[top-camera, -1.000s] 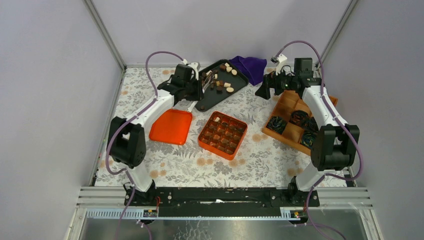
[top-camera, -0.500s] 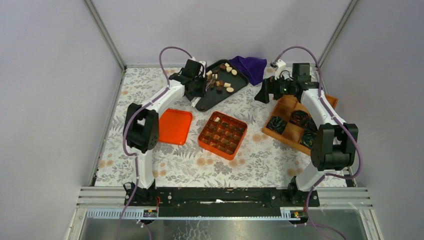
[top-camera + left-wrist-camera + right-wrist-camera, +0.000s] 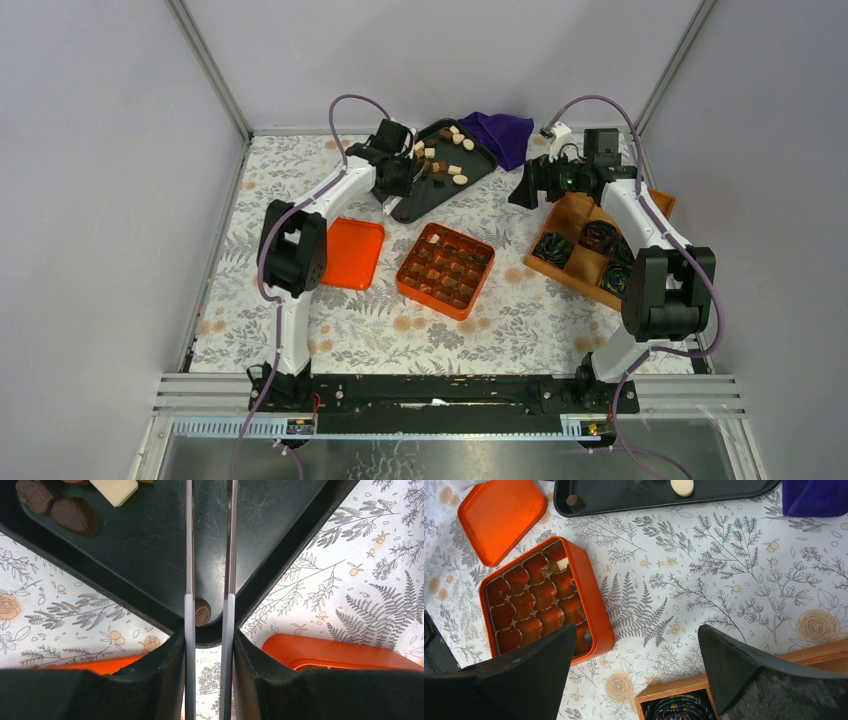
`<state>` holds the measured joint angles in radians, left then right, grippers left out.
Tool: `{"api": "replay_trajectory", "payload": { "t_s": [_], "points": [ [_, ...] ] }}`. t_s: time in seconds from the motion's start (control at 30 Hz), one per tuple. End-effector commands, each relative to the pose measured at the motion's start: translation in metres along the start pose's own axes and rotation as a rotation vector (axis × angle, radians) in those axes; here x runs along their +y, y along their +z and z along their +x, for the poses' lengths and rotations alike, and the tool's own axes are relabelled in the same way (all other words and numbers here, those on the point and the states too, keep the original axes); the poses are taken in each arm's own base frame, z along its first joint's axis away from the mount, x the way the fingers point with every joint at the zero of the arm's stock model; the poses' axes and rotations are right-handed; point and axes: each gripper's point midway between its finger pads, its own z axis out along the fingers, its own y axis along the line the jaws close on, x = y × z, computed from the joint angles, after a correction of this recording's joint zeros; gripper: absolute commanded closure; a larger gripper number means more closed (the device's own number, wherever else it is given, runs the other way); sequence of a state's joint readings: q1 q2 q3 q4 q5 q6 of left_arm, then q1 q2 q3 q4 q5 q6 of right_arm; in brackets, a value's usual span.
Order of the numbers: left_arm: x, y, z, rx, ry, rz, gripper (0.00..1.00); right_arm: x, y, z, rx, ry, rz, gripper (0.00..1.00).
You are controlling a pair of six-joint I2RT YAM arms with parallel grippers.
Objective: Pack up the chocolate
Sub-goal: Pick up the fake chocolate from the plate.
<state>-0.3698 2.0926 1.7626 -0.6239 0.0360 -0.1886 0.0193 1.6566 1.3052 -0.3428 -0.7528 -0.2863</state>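
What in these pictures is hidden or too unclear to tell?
- Top view: how many pockets of the orange box are filled; the pieces are too small.
- Left wrist view: the white chocolate, cut off by the top edge.
- Right wrist view: the box's near corner, behind a finger; the dark roll, cut by the bottom edge.

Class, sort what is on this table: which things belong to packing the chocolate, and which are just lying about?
Job: small brown and cream chocolate pieces; black plastic tray; orange compartmented box; flat orange lid.
Lying about: purple cloth; wooden divided box; dark crinkled rolls.
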Motion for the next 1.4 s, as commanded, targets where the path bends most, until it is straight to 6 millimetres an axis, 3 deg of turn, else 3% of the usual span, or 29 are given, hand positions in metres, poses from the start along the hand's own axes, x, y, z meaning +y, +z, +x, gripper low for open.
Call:
{"api": "replay_trajectory", "payload": {
  "t_s": [0.0, 0.33, 0.43, 0.57, 0.63, 0.77, 0.87, 1.0, 1.13, 1.23, 1.37],
  "points": [
    [0.0, -0.001, -0.02, -0.041, 0.019, 0.004, 0.6, 0.009, -0.008, -0.016, -0.055, -0.046, -0.013, 0.0],
    [0.002, 0.007, -0.02, -0.015, 0.009, -0.011, 0.63, 0.009, -0.007, -0.015, -0.052, -0.045, -0.015, 0.0],
    [0.001, 0.007, -0.021, -0.015, 0.009, -0.005, 0.72, 0.009, -0.007, -0.014, -0.049, -0.04, -0.019, 0.0],
    [0.0, 0.006, -0.019, -0.008, 0.008, 0.003, 0.97, 0.01, -0.007, -0.013, -0.049, -0.037, -0.024, 0.0],
    [-0.001, 0.002, -0.02, -0.009, 0.006, 0.003, 1.0, 0.011, -0.008, -0.013, -0.049, -0.039, -0.024, 0.0],
    [-0.004, -0.023, -0.03, -0.053, 0.008, 0.016, 1.0, 0.017, -0.009, -0.013, -0.052, -0.05, -0.054, 0.0],
    [-0.013, -0.046, -0.032, -0.098, 0.04, 0.069, 1.0, 0.036, -0.01, -0.008, -0.06, -0.089, -0.163, 0.0],
    [-0.024, -0.074, -0.015, -0.145, 0.061, 0.152, 1.0, 0.073, -0.017, 0.011, -0.087, -0.223, -0.397, 0.0],
    [-0.035, -0.105, -0.001, -0.215, 0.071, 0.236, 1.0, 0.093, -0.022, 0.024, -0.081, -0.401, -0.531, 0.0],
    [-0.042, -0.128, 0.011, -0.257, 0.067, 0.292, 1.0, 0.093, -0.007, 0.029, 0.013, -0.483, -0.513, 0.0],
    [-0.048, -0.161, 0.03, -0.297, 0.052, 0.339, 1.0, 0.091, 0.027, 0.031, 0.108, -0.573, -0.421, 0.05]
  ]
}}
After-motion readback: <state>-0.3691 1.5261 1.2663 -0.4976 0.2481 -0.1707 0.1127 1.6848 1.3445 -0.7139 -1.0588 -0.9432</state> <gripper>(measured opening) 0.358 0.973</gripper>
